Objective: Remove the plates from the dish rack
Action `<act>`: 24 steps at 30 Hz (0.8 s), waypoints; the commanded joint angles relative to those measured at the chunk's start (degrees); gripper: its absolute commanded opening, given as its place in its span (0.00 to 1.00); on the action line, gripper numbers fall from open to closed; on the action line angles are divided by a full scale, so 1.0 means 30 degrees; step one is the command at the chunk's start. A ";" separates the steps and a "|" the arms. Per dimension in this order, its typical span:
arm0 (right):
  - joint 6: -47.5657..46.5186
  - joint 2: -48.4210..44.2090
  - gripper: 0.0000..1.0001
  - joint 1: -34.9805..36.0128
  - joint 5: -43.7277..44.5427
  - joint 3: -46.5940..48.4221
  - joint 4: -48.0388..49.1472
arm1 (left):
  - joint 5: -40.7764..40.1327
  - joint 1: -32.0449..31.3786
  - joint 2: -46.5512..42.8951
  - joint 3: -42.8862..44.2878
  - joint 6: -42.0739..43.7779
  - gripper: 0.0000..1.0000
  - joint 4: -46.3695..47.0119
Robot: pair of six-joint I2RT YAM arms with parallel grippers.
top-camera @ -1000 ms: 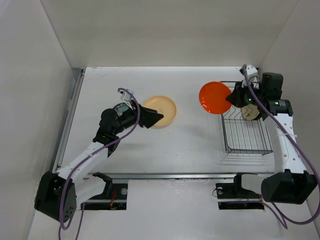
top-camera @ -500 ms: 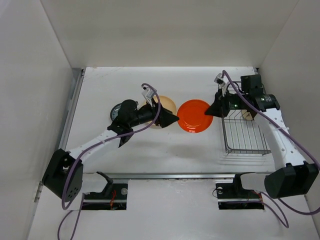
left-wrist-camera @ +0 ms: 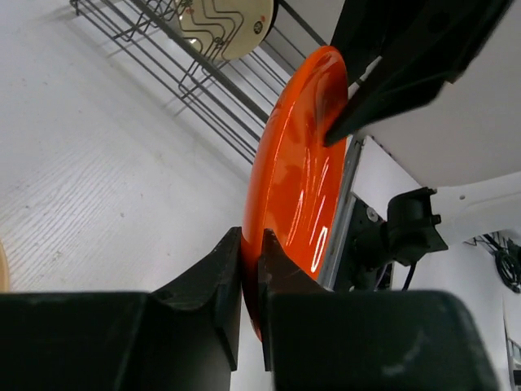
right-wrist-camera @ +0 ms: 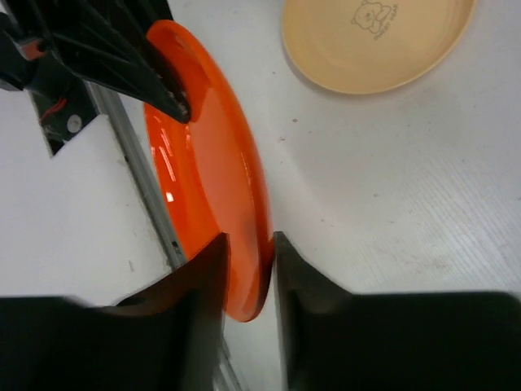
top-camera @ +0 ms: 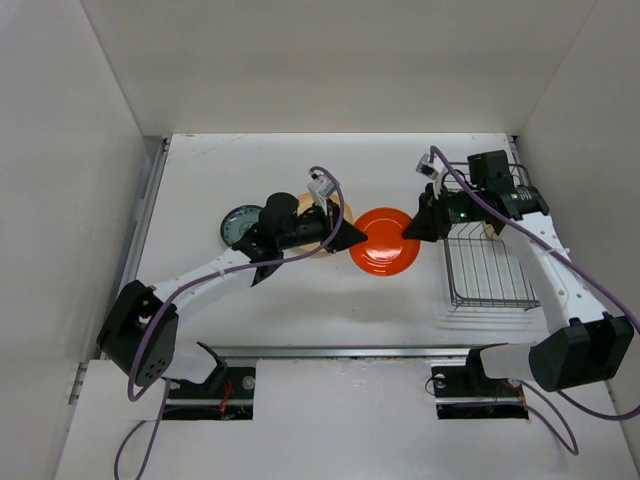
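Orange-red plate (top-camera: 385,243) clamped between left hand (top-camera: 358,238), right hand (top-camera: 408,232).

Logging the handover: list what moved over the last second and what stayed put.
The right gripper carried the orange plate left, away from the dish rack, to mid-table. The left gripper swung right from the peach plate and now pinches the opposite rim. Rack and peach plate stayed put.

White table (top-camera: 380,310), plain white walls (top-camera: 320,60), metal rail (top-camera: 350,351) along near edge
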 commanded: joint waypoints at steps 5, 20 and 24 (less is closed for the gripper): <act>-0.0623 -0.0487 1.00 0.0380 -0.1072 0.0650 0.0466 | -0.1537 0.0081 -0.0707 0.0333 0.0178 0.00 -0.0105; 0.6024 -0.6110 1.00 -0.0147 1.0291 -0.4271 1.0340 | -1.6391 0.5176 -0.6477 -0.3504 -0.7905 0.00 -0.6280; 0.6261 -0.6112 1.00 -0.0321 1.0940 -0.4274 1.0547 | -1.7330 0.6669 -0.6713 -0.3683 -0.9020 0.00 -0.7691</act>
